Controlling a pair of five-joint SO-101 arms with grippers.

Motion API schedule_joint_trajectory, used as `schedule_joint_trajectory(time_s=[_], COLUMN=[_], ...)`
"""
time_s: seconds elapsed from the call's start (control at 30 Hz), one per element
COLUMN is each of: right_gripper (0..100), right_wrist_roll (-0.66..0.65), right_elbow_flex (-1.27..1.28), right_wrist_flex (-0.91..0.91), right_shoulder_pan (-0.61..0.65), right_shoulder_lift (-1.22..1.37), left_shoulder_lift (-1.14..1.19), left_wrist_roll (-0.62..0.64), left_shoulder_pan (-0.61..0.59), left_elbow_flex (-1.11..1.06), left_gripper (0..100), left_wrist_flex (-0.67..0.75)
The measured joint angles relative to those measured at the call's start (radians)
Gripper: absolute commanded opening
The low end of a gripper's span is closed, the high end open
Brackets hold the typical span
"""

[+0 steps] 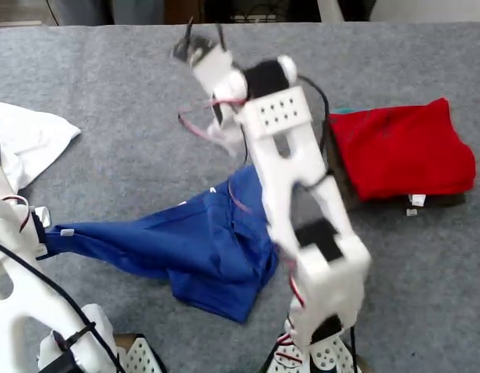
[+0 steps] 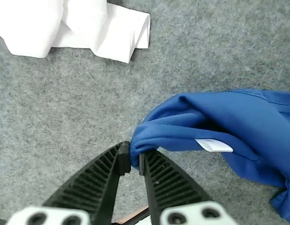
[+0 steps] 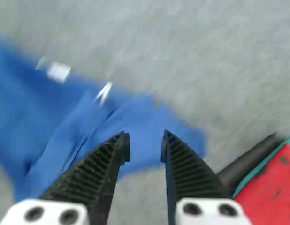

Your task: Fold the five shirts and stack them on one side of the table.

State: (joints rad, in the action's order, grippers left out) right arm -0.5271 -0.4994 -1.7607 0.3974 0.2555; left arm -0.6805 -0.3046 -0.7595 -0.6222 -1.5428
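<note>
Nearest the arms, at about 8 o'clock on the grey tabletop [image 1: 131, 93], the left pincer [image 2: 134, 161] was pressed together on a bunched corner of the blue shirt [image 2: 229, 126], pinching the cloth between its tips. From that corner the shirt ran out in a drawn strip toward the middle of the tabletop, where the rest of it lay in a loose, rumpled heap around 6 o'clock, with a white tag showing. It was not folded.

Farther back, at 9 o'clock, the white shirt [image 1: 26, 136] lay crumpled at the tabletop's edge, well apart from the blue one and untouched by either arm. Opposite it, at 3 o'clock, the stack stood: a folded red shirt [image 1: 399, 148] on top, a dark shirt [image 1: 380, 203] under it, and a teal edge [image 1: 341, 111] peeping from behind that may have been a third garment, though too little of it showed to be sure.

Farthest away, near 12 o'clock, the right pincer [image 3: 145, 145] hung raised above the tabletop, its jaws spread a little and holding nothing, with the blue cloth below it.

As a judgement, the task stood about halfway or slightly past it: two or perhaps three shirts were folded and stacked, the blue shirt was in hand, and the white one was left to do.
</note>
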Motion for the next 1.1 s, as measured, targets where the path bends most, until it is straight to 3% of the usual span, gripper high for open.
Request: schedule_joint_trajectory(time_s=[0.27, 0.47, 0.73, 1.0, 1.1], right_gripper=[13.0, 13.1, 12.9, 12.3, 3.5], right_wrist_roll=[-0.049, -0.051, 0.029, 0.035, 0.037], right_elbow_flex=[0.733, 1.059, 1.163, 1.309, 1.315], right_wrist_flex=[0.068, 0.13, 0.204, 0.35, 0.402], right_shoulder_pan=[0.109, 0.255, 0.436, 0.42, 0.393], right_shoulder_lift=[-0.508, -0.646, -0.649, -0.621, -0.58], left_shoulder_lift=[0.0, 0.0, -0.009, -0.155, -0.216], left_wrist_roll=[0.0, 0.0, 0.0, 0.0, 0.0], left_shoulder_pan=[0.0, 0.0, 0.0, 0.0, 0.0], left_elbow_flex=[-0.002, -0.002, -0.011, -0.04, -0.075], left_gripper=[3, 3, 3, 3, 3], left_wrist_flex=[0.0, 0.0, 0.0, 0.0, -0.002])
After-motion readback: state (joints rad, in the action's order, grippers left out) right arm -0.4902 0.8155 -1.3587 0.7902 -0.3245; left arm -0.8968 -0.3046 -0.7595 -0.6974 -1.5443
